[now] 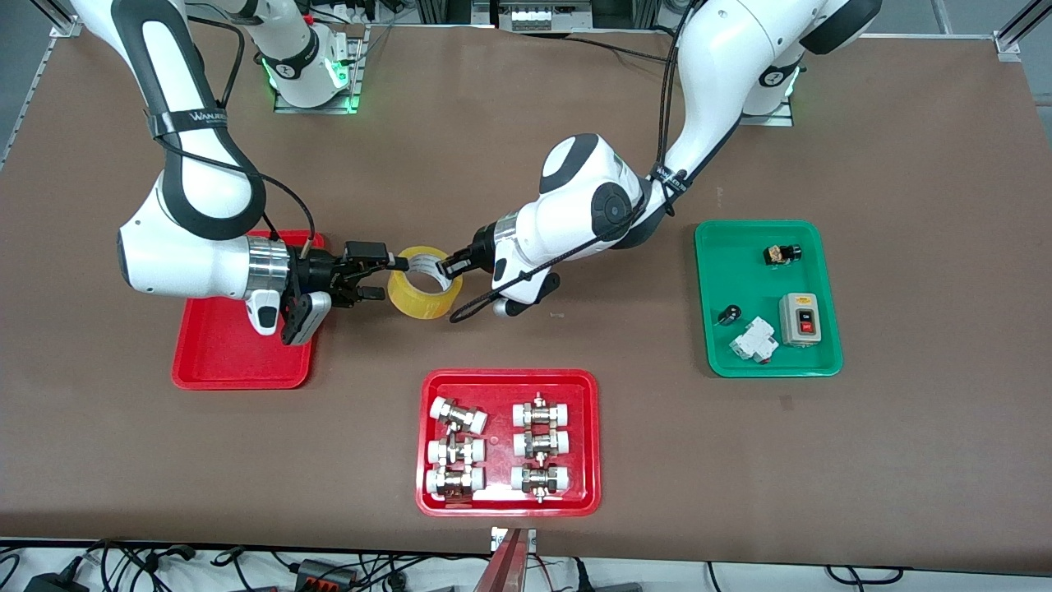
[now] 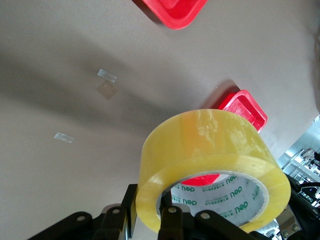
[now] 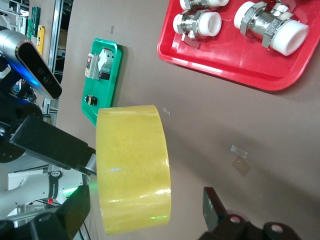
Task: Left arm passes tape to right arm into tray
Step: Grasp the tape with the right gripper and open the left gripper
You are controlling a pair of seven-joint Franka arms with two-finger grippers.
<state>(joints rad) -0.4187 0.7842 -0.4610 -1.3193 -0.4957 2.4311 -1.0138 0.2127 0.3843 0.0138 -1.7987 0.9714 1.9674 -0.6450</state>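
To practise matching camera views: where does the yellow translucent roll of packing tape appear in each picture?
Front view: yellow translucent roll of packing tape mid-table, between both hands.
Left wrist view: tape fills the lower part.
Right wrist view: tape edge-on, centre.
Shared landmark: red tray of metal-and-white pipe fittings.

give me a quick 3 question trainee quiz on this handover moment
1. True or false: the left tool is shut on the tape.
2. The right tool is: A) open around the tape's wall, B) shut on a fitting, C) parked at its base.
3. Which tray is the right arm's wrist over?

Key: 1. True. 2. A. 3. The plain red tray, not the green tray or the fittings tray.
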